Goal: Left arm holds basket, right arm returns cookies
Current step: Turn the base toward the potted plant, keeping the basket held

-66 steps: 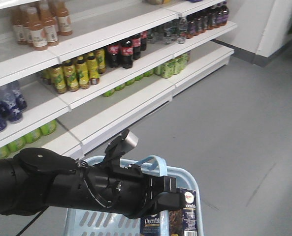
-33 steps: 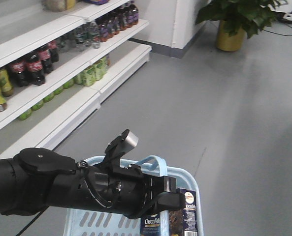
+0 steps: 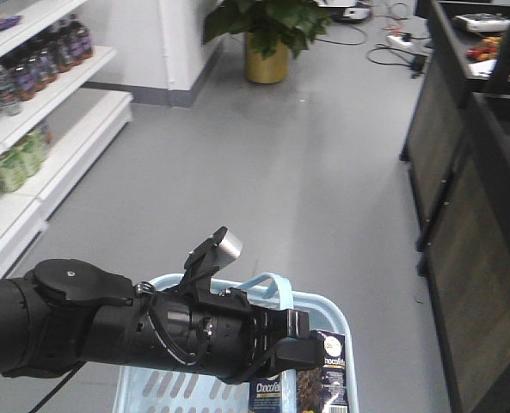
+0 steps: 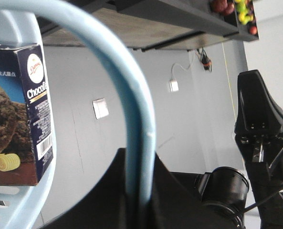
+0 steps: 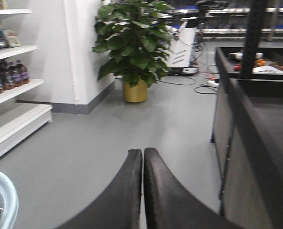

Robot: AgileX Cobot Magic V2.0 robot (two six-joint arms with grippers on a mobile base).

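Basket held, cookies aboard.
The left arm [image 3: 108,331] lies across the front view from 9 o'clock; the left gripper [image 4: 140,167] is closed around the handle [image 4: 131,90] of the light blue basket [image 3: 319,300]. The cookies [image 4: 17,119] stand upright inside the basket, at its 5 o'clock corner, beside the rim. The right gripper [image 5: 142,157] has its fingers pressed together, holding nothing (a potted plant [image 5: 131,43] stands at 12 o'clock beyond it).

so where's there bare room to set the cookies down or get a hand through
Bare grey floor runs between the white shelves and the dark counters, up to the potted plant. The basket is crowded: the left arm lies across it, the cookies stand in its right corner.
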